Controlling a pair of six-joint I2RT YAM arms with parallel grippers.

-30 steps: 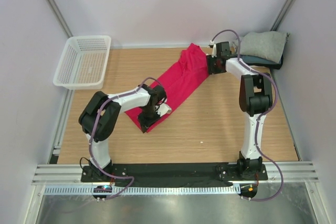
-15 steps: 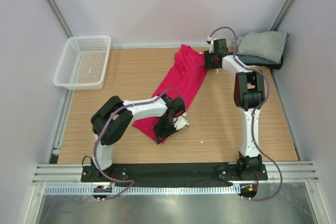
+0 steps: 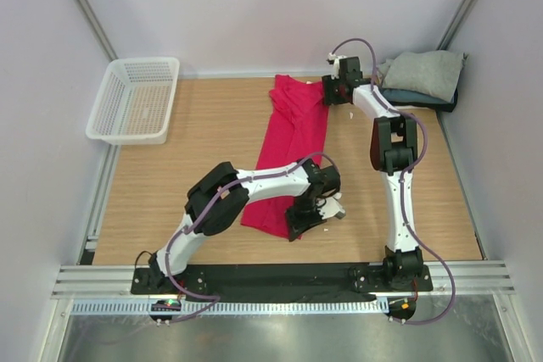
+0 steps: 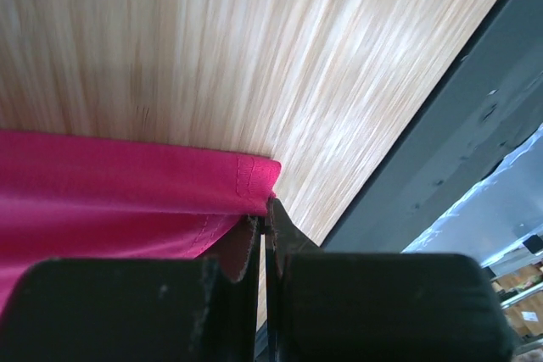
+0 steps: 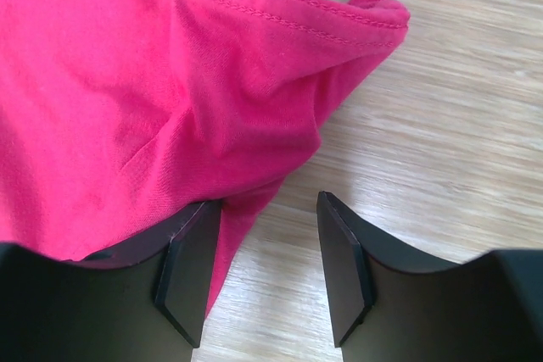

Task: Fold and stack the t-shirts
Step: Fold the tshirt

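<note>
Crimson-pink t-shirt (image 3: 293,146) lies stretched in a long, narrow band on the wooden table (image 3: 195,150), running from the far middle down towards the near edge. The left gripper (image 3: 307,218) sits at the near end of the band. In its wrist view the jaws are pressed together on the hemmed corner of the cloth (image 4: 102,184) — a thin pinch, right at the edge, close to the dark rail along the near side of the table.

The right gripper (image 3: 329,91) is at the far end of the shirt. Its wrist view shows the jaws apart, bare wood in the gap between them, and a fold of pink cloth (image 5: 127,99) resting against the inner face of one finger (image 5: 182,269). It is not clamped on anything.

Judged from this, the main risk is a one-sided pull. With only the near corner held, any tug from the left arm would likely drag the whole band and bunch it rather than spread it flat. The pinch takes in so little hem that it could slip free under tension. If the right jaws close where they are, they may catch just that loose fold — or nothing.

Folded t-shirts (image 3: 422,75), grey on top of a dark one, sit at the far right, near the right arm; a wide swing there could knock them. A white mesh basket (image 3: 136,99) stands at the far left, well apart.
</note>
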